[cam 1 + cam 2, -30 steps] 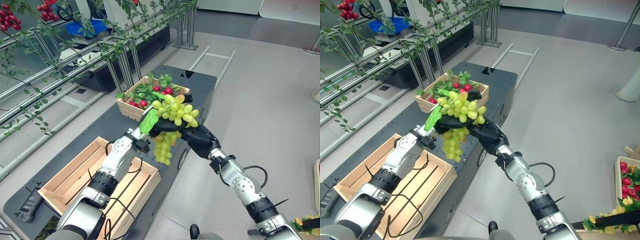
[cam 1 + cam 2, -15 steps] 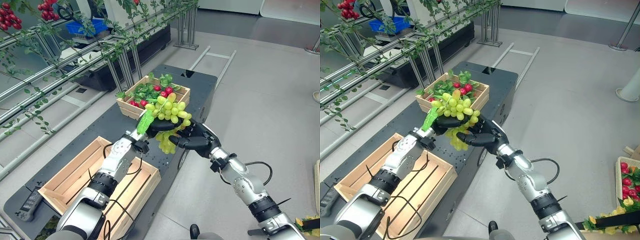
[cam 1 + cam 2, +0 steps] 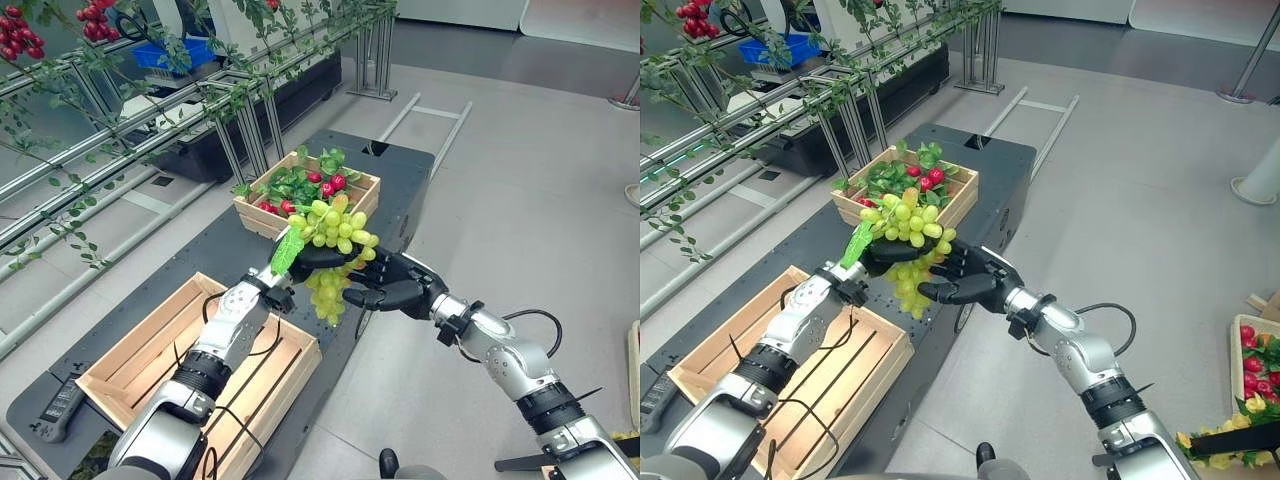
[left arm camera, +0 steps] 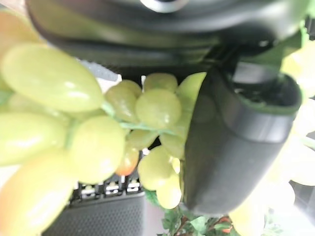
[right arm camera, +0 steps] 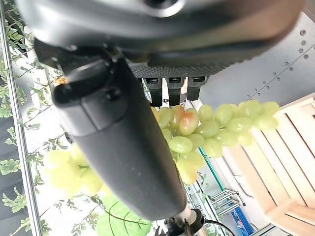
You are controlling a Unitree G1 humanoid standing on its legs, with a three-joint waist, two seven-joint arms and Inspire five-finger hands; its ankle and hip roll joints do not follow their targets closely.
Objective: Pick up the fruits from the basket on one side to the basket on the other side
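Note:
A bunch of green grapes (image 3: 335, 232) with a green leaf hangs over the black table, between the two crates. My left hand (image 3: 318, 257) is shut on it from the left; its thumb (image 4: 231, 147) presses against the grapes (image 4: 54, 78). My right hand (image 3: 393, 283) is open just right of the bunch, fingers stretched toward the hanging grapes (image 5: 206, 130). The far wooden crate (image 3: 258, 218) holds red fruits and leaves. The near wooden crate (image 3: 150, 350) has nothing in it.
The black table (image 3: 395, 175) ends at the right onto grey floor. A metal trellis (image 3: 150, 110) with vines and red berries runs along the left, a blue bin (image 3: 170, 55) behind it. Another fruit crate (image 3: 1260, 370) sits at the right edge.
My right hand has let go of the grapes and drawn back to the right, fingers opening. The bunch has come lower and slightly left in my left hand.

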